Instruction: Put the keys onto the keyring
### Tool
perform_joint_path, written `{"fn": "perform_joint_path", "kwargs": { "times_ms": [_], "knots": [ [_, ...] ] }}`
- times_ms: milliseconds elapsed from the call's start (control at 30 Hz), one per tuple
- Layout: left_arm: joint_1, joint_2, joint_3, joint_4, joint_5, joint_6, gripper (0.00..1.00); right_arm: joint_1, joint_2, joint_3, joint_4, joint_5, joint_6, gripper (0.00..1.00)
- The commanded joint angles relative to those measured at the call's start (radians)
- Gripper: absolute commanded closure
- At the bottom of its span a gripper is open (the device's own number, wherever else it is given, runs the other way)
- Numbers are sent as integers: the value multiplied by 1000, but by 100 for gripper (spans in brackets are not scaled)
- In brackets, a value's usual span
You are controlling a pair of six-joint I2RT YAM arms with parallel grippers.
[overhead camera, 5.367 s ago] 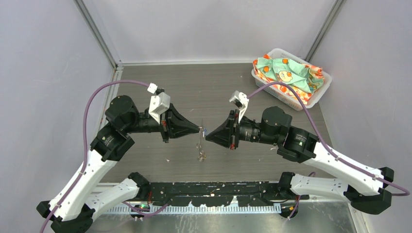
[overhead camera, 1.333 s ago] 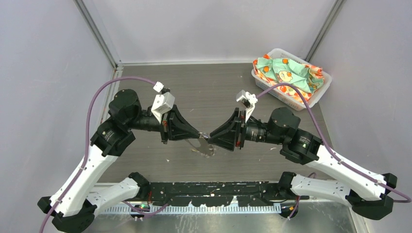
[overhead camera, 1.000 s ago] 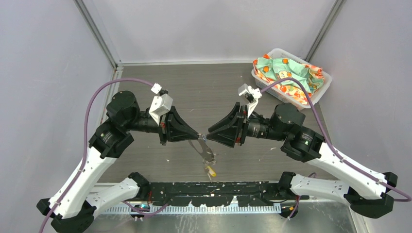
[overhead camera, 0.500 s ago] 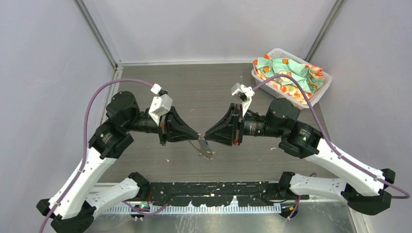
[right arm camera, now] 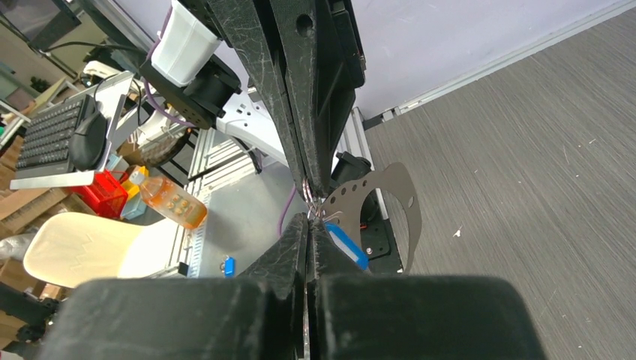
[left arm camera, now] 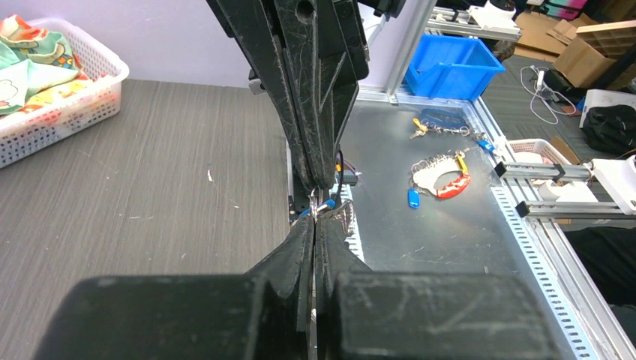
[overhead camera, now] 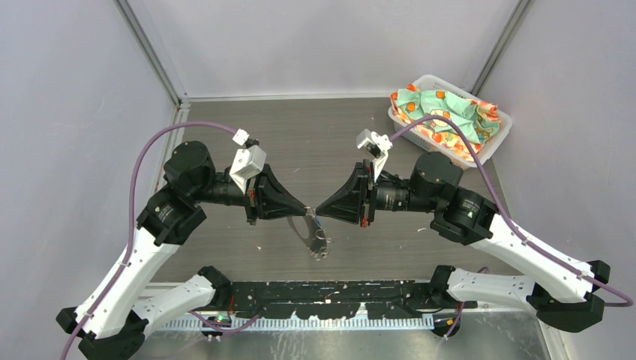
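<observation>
White-shelled arms [overhead camera: 141, 264] with black joints [overhead camera: 186, 162] — trailing purple cables [overhead camera: 136, 187] (white wrist cameras [overhead camera: 248, 160]) — and scuffed black pincers [overhead camera: 306, 213] [overhead camera: 320, 211].

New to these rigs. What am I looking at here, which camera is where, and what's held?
Two robot arms are bolted at the near edge of a table. The wide picture comes from a fixed camera above and behind them; the other two come from a camera on each wrist. At the table's far right stands a white basket of patterned cloth. Both hands are shut, tips meeting above the table. The left hand pinches the grey keyring, which dangles below. A blue-headed key sits by the tips of the right hand, but what that hand pinches is too small to tell.
</observation>
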Motion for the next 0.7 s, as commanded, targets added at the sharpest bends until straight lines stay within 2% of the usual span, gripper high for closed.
{"fn": "perform_joint_path", "kwargs": {
  "times_ms": [0, 600, 633, 667],
  "knots": [
    [-2, -19, 3, 69, -5, -16, 100, -3, -3, 21, 20, -2, 3, 99],
    [-1, -33, 1, 63, -2, 9, 100, -6, -7, 10, -61, 24, 17, 99],
    [-1, -34, 0, 61, -2, 9, 100, -7, -9, 11, -61, 28, 16, 93],
    [-2, -35, -2, 61, -1, 9, 100, -6, -11, 12, -60, 35, 13, 75]
  ]
}}
